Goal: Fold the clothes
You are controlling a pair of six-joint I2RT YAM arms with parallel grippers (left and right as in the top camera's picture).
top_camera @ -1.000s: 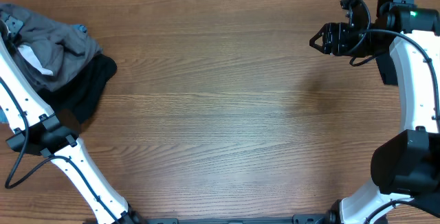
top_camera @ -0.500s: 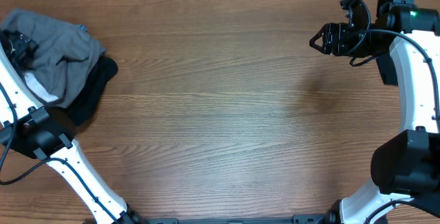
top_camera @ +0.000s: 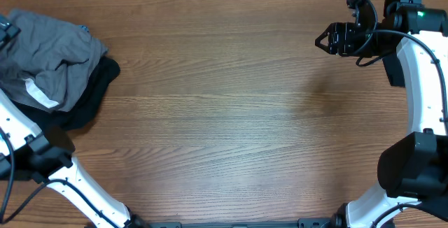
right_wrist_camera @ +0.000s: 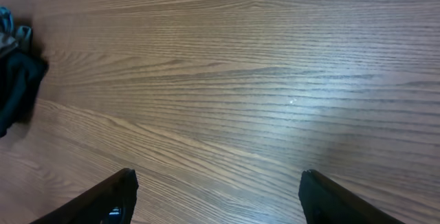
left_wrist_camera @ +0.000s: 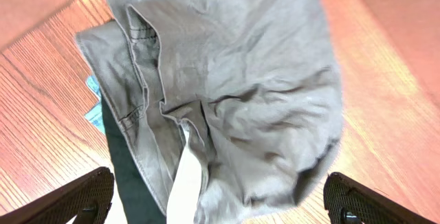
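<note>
The clothes lie in a heap at the table's far left corner. On top is a wrinkled grey garment (top_camera: 52, 53) with a white inner label (top_camera: 38, 94). It rests on a black garment (top_camera: 91, 95), and a bit of light-blue fabric (top_camera: 82, 29) pokes out behind. In the left wrist view the grey garment (left_wrist_camera: 240, 93) fills the frame and my left gripper (left_wrist_camera: 220, 200) hangs open above it, holding nothing. My right gripper (top_camera: 327, 40) stands open over bare wood at the far right, well away from the heap.
The wooden table (top_camera: 231, 116) stretches between the two arms. The right arm's white links (top_camera: 420, 81) run down the right side, and the left arm's links (top_camera: 63, 179) cross the near left corner. The right wrist view catches the black garment (right_wrist_camera: 17, 90) at its left edge.
My left gripper has opened, let go of the grey garment and drawn back toward the left edge. The garment has settled flatter on the heap. The right arm has stayed put.
</note>
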